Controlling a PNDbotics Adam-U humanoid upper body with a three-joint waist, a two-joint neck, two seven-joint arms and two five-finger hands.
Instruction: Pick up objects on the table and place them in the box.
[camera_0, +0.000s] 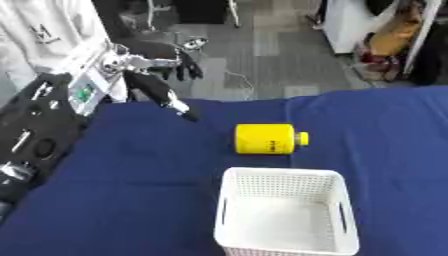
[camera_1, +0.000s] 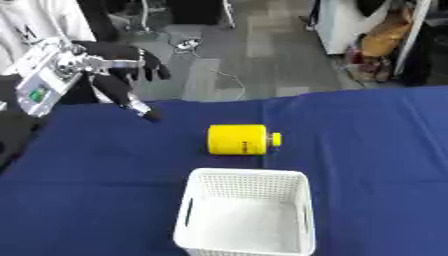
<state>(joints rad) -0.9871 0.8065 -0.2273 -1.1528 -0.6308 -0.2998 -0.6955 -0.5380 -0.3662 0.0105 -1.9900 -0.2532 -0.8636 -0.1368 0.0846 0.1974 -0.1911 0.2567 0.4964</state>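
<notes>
Yellow bottle (camera_0: 264, 139) behind seemingly empty box (camera_0: 287, 245).

one yellow bottle (camera_0: 264, 139) (lying), one white basket (camera_0: 287, 213)

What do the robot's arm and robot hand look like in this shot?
Only the left arm shows, entering from the upper left. Its forearm is black, with a silver-white boxy housing with a small green panel on its side and bare metal joint parts at the wrist. The left robot hand is black, with dark fingers and one light, silvery fingertip segment. The right arm is not visible.
</notes>
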